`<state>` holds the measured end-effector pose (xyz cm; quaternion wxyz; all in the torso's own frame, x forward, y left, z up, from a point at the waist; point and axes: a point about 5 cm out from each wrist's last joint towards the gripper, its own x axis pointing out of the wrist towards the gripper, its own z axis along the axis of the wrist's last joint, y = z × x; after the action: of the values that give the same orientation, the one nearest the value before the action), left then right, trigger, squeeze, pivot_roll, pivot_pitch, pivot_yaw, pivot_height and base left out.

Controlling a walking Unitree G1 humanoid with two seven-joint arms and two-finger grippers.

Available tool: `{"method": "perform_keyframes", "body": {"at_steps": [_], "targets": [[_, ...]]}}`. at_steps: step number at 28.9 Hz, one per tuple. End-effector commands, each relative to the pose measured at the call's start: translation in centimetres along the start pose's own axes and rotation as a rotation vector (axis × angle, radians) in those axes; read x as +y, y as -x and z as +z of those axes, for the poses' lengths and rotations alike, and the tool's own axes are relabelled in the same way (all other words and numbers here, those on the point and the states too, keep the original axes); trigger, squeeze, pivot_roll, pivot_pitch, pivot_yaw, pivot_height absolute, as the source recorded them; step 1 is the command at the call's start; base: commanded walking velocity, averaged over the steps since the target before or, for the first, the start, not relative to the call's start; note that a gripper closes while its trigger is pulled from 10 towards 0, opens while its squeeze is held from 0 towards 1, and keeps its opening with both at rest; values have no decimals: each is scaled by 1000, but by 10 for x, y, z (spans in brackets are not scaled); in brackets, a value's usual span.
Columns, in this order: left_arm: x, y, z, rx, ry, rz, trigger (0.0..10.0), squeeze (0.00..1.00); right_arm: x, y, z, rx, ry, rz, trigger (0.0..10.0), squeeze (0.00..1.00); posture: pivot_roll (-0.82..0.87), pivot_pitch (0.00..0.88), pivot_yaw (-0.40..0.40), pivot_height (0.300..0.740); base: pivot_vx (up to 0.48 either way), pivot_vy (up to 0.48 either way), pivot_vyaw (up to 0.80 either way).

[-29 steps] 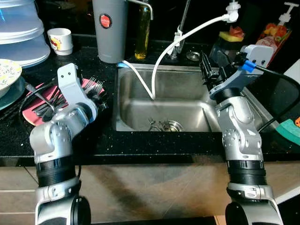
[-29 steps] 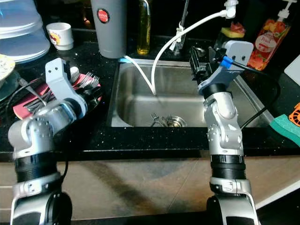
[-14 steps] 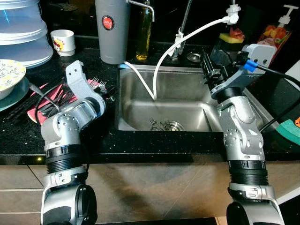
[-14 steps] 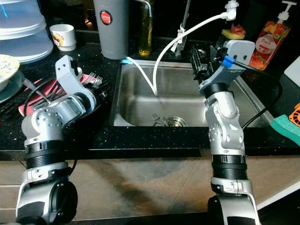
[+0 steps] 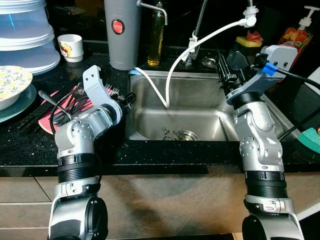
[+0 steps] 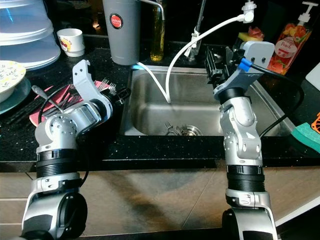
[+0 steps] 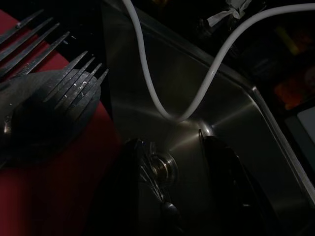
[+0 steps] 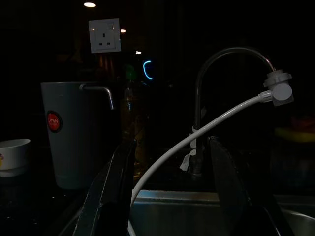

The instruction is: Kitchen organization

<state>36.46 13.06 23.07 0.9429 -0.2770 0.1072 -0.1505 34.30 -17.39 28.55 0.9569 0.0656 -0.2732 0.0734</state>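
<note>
The left gripper (image 5: 125, 98) hangs at the left rim of the steel sink (image 5: 150, 117), its two black fingers (image 7: 226, 167) spread apart with nothing between them; through the gap its wrist camera looks down at the cutlery in the basin (image 7: 156, 172). The right gripper (image 6: 216, 65) is raised above the sink's right side, fingers likewise parted and empty, aimed across the basin toward the back of the counter.

Nearest the robot runs the black speckled counter edge (image 5: 165, 150). Just beyond it, in the sink bottom, a few forks lie bunched around the drain (image 5: 176, 134). A white hose (image 5: 170, 75) loops down from the tap nozzle into the basin and climbs out again at the back left corner, crossing the space between the two grippers.

Left of the sink, right behind the left arm, a red plate (image 5: 55, 117) carries a heap of grey forks (image 7: 74, 81) and other dark utensils, tines pointing toward the sink; a black cable trails over it. Further left sits a patterned bowl on a blue-green plate (image 5: 12, 85). At far right a green sponge (image 5: 311, 137) lies on the counter.

Along the back stand a stacked clear food container (image 5: 25, 35), a small white cup (image 5: 71, 47), a tall grey jug with a red badge (image 5: 121, 32), an oil bottle (image 5: 156, 35), the curved tap (image 8: 221, 64), and a soap pump bottle (image 6: 289, 42).
</note>
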Motion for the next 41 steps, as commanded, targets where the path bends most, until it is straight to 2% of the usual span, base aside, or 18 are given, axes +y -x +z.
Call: {"method": "perform_keyframes", "body": {"at_steps": [1, 3, 5, 9, 11, 15, 18, 27, 41], "targets": [[3, -2, -9, 28, -21, 21, 10000, 0, -6, 2, 4, -12, 11, -19, 10000, 0, 96, 0, -46, 740, 0, 0, 0], [11, 5, 10, -47, -68, 83, 10000, 0, -5, 2, 4, -12, 10, -18, 10000, 0, 100, 0, -46, 740, 0, 0, 0], [15, 7, 13, -47, -81, 117, 10000, 0, -6, 2, 4, -12, 10, -17, 10000, 0, 101, 0, -46, 740, 0, 0, 0], [22, 10, 9, -32, -90, 163, 10000, 0, -5, 2, 4, -11, 9, -16, 10000, 0, 100, 0, -46, 740, 0, 0, 0], [27, 10, -2, 1, -72, 202, 10000, 0, -5, 2, 4, -12, 8, -16, 10000, 0, 98, 0, -48, 740, 0, 0, 0], [24, 5, -15, 53, 27, 140, 10000, 0, -6, 3, 4, -10, 9, -17, 10000, 0, 98, 0, -49, 740, 0, 0, 0], [19, 1, -20, 75, 54, 111, 10000, 0, -5, 3, 4, -9, 9, -18, 10000, 0, 93, 5, -45, 740, 0, 0, 0], [2, -6, -19, 82, 53, 26, 10000, 0, -7, 4, 4, -9, 12, -27, 10000, 0, 86, 8, -41, 740, 0, 0, 0], [-4, -12, -23, 98, 69, -9, 10000, 0, -8, 4, 5, -10, 13, -31, 10000, 0, 83, 9, -42, 740, 0, 0, 0]]}}
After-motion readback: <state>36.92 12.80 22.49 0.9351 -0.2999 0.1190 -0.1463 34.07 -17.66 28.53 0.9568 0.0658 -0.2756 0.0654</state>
